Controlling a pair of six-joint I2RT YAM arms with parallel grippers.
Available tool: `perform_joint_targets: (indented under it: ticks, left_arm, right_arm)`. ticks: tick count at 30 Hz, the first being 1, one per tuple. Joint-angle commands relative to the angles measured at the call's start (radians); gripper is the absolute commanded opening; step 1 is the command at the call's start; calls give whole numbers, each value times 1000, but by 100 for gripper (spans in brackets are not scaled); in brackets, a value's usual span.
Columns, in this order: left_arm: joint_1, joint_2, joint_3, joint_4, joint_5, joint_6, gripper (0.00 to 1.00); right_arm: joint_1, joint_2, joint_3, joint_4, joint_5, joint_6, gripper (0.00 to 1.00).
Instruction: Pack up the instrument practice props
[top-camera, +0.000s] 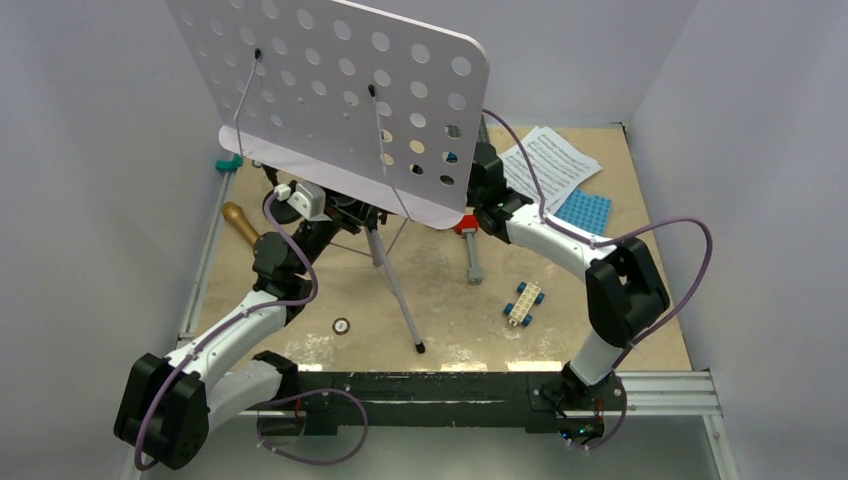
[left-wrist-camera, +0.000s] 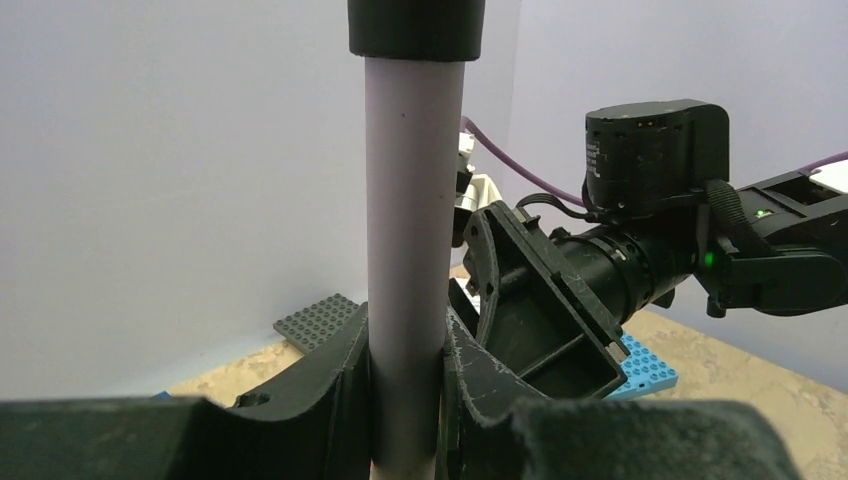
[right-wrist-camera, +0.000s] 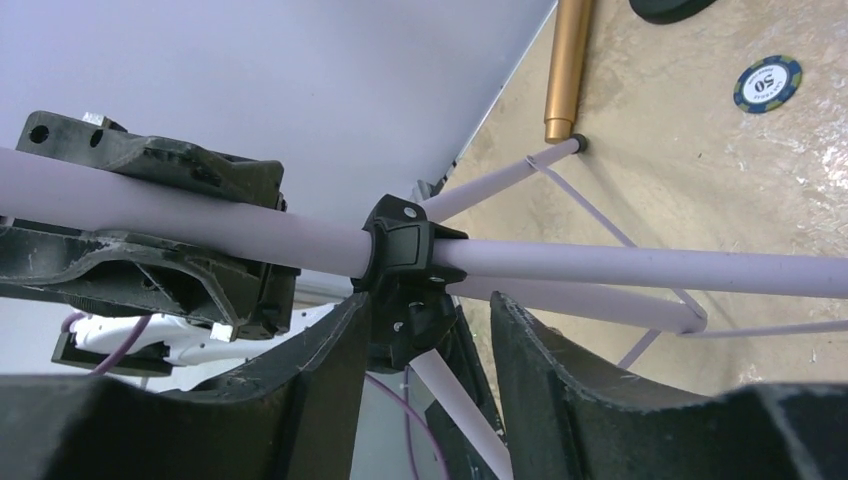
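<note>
Music stand (top-camera: 330, 90) upright at mid-tabletop (top-camera: 600, 330), with microphone (top-camera: 240, 224) at its 9 o'clock, hammer (top-camera: 470, 250) at 3, sheet-music pages (top-camera: 548, 160) at 2, wheeled brick (top-camera: 524, 300) at 4.

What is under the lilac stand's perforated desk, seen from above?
Tripod legs and a hammer's red head show. The desk mostly hides the pole, right gripper and left gripper, which its wrist view shows clamped on the pole.

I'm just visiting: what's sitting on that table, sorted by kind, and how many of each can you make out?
Music stand: 1
Microphone: 1
Sheet-music stack: 1
Black round base: 1
Baseplates: 2, blue and grey
Toy hammer: 1
Brick cart: 1
Poker chip: 1
Teal piece, unidentifiable: 1
Total: 10
</note>
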Motion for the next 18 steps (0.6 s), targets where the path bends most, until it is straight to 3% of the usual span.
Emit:
perform_joint_targets:
  ticks: [1,8,13,15,18]
  left_arm:
    - [-17,-9,5,20,29,-119,0]
    - [-17,-8,3,11,2,-113,0]
    - [-18,-16,13,-24,-3,-95,0]
    - [-18,-20,16,-40,-12,-92,0]
    - [-18,-22,16,-54,-30,-91,0]
  right_arm:
    - [-3,-1,44,-7,-53,7,48]
    - [4,32,67,-32,-113,-12,33]
    - [26,68,117,-59,-164,-47,14]
    - [31,69,121,-58,-173,-74,0]
    - [38,60,119,-85,-146,-185,0]
